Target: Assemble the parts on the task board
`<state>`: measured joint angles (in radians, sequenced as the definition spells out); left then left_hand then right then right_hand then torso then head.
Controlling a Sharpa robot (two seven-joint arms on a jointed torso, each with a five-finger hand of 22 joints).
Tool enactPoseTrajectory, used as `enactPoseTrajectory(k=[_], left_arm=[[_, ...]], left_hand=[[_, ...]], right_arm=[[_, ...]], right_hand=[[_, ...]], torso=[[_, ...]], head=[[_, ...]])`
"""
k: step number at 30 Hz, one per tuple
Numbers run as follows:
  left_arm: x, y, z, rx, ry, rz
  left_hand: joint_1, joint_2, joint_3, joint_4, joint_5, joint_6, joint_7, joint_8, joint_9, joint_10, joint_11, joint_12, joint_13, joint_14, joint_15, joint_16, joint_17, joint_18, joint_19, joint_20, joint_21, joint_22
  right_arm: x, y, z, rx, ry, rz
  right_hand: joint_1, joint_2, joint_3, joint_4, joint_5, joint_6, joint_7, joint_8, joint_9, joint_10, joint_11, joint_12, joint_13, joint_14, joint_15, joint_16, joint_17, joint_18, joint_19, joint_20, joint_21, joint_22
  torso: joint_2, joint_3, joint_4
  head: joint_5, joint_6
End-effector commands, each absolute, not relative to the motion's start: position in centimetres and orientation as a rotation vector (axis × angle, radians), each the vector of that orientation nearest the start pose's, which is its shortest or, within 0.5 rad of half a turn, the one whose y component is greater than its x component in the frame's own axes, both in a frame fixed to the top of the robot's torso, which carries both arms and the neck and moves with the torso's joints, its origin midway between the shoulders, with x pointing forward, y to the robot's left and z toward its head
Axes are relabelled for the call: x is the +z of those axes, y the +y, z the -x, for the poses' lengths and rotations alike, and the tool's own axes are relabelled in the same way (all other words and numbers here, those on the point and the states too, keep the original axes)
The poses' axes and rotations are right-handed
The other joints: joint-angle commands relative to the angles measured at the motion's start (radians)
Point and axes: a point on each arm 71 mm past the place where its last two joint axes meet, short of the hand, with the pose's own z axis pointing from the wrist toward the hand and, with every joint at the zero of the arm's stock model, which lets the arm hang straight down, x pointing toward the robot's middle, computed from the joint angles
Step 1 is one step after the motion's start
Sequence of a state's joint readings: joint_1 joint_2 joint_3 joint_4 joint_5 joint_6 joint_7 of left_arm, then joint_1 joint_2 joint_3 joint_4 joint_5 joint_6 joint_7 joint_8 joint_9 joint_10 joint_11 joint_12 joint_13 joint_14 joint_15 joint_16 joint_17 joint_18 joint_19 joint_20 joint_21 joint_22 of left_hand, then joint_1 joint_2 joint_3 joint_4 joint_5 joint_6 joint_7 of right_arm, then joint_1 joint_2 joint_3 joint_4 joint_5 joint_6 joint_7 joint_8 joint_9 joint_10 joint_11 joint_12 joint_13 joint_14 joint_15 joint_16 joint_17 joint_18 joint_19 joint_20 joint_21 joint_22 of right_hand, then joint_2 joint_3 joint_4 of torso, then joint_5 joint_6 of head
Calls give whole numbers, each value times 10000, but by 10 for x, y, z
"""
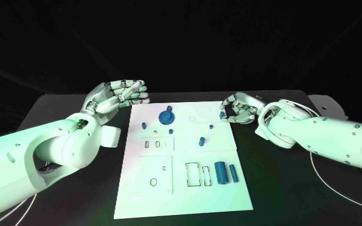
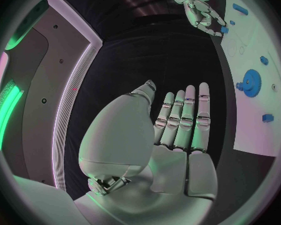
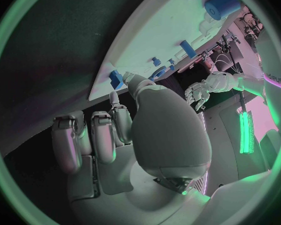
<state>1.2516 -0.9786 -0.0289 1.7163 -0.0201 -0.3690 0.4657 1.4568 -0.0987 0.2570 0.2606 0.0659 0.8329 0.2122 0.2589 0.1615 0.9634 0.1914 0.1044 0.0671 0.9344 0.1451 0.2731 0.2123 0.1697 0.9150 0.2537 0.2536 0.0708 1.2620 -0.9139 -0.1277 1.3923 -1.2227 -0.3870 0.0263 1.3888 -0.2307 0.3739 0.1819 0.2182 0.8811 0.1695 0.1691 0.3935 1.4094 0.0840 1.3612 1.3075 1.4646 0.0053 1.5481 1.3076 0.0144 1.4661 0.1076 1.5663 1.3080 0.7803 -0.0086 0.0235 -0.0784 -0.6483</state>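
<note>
Black table [image 1: 75, 205] under white task board [image 1: 181, 194]; left hand [image 1: 121, 94] empty, fingers straight; right hand [image 1: 240, 108] reaching for blue part [image 1: 223, 115].

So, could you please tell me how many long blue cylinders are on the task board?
2. The thicker cylinder and the thinner cylinder sit side by side on the task board's near right; others may be hidden.

Dim scene, dark surround; task board [image 1: 183, 184] glares; shadows perhaps hide detail.
</note>
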Motion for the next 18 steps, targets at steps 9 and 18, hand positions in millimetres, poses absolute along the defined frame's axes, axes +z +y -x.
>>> enactPoseTrajectory(k=[9, 18], left_arm=[[-129, 220, -461, -16320, 13066, 9922], [-129, 220, -461, -16313, 13073, 9927]], left_hand=[[60, -28, 50, -7, -36, 23, 266, -59, -11, 39, -4, -31, -8, 45, 43, -65, 11, 149, 56, 23, -44, -14], [63, -32, 72, -16, -36, 31, 265, -64, -15, 51, -6, -49, -7, 48, 41, -77, 23, 150, 62, 23, -55, -17]], right_arm=[[-197, -275, -506, 6150, 16810, -657], [-199, -276, -507, 6082, 16830, -704]], right_hand=[[-17, 195, 211, 6, 10, 431, -80, 213, 62, 182, -72, 176, 1108, 935, 10, 58, 2091, -144, 1046, 65, 45, 2628], [-30, 214, 248, 9, 1, 514, -104, 253, 72, 257, -93, 274, 1183, 950, -8, 78, 2155, -144, 1046, 50, 45, 2628]], torso=[[4, 12, 9], [-2, 9, -1]], head=[[4, -36], [3, -67]])
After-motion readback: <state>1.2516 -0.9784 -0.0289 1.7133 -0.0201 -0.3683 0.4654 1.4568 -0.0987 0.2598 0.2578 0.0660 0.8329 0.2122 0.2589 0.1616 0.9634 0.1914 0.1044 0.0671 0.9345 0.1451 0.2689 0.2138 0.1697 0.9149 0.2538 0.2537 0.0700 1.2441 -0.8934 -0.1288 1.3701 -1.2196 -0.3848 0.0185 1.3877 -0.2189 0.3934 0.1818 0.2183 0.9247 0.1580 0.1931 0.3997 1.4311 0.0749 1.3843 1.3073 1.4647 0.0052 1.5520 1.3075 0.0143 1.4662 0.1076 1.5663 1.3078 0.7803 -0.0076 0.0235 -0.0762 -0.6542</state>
